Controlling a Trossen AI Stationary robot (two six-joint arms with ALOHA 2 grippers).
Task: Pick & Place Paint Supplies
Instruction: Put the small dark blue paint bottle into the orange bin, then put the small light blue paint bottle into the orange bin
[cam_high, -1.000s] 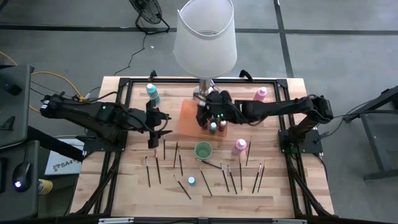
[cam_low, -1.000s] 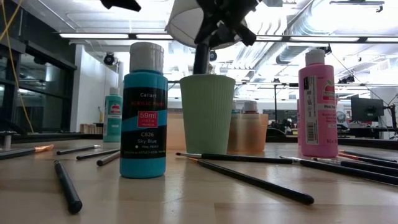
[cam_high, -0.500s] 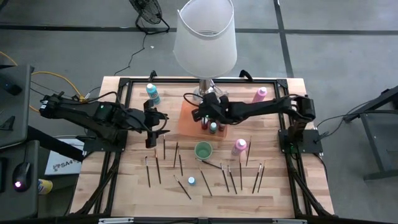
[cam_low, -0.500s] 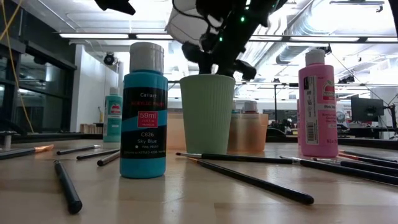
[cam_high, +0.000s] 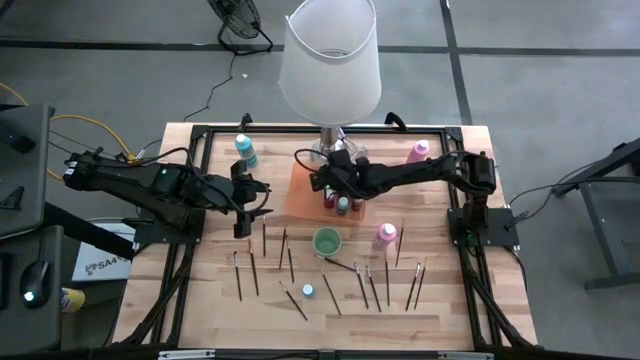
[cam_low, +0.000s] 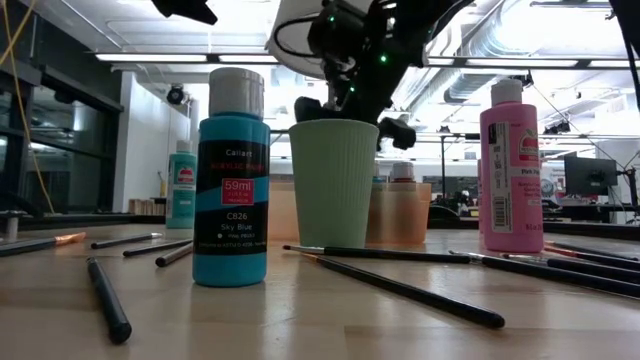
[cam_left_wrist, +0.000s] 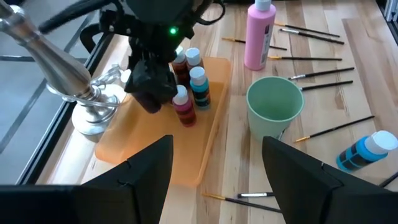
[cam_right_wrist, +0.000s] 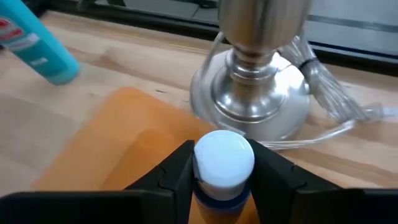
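Currently the right hand (cam_right_wrist: 222, 171) is clamped on a white-capped paint bottle (cam_right_wrist: 223, 163) over the orange tray (cam_high: 304, 190), close beside the lamp base (cam_right_wrist: 254, 93) and just beside the other small bottles (cam_left_wrist: 198, 84) standing along the tray's edge. Bare tray surface lies open on the side toward the left hand (cam_high: 252, 200), which hovers with fingers spread wide over the tabletop (cam_high: 190, 290) beside the tray. Brushes (cam_high: 330, 294), a green cup (cam_high: 326, 241) and a pink bottle (cam_high: 384, 235) occupy the near tabletop.
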